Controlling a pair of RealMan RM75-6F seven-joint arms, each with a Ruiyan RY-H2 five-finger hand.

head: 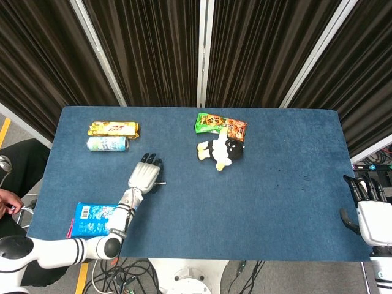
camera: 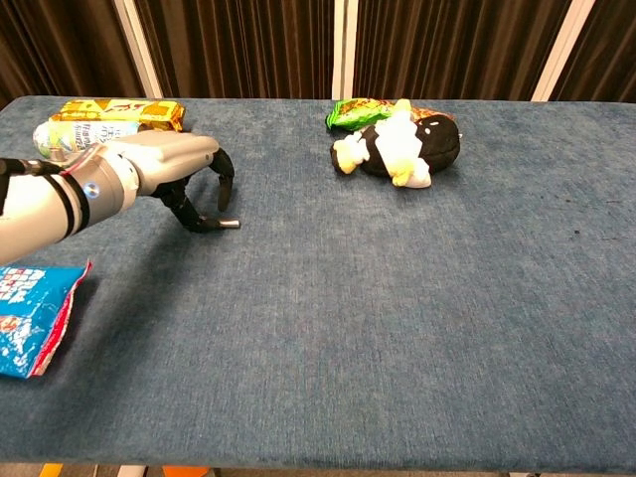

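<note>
Your left hand (camera: 189,169) arches over the small bolt (camera: 229,224) on the blue table (camera: 397,328), fingers curled down around it but not yet clamped — you're mid-grasp. Next, pinch the shank squarely — it looks prone to roll. Your right hand (head: 369,208) idles at the table's edge, fingers apart.

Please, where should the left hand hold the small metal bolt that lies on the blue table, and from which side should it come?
Probably from above, pinching across the thin shank. The bolt lies flat on the table, too low to grip from the side. The left hand is over it, fingers curled down around it.
</note>
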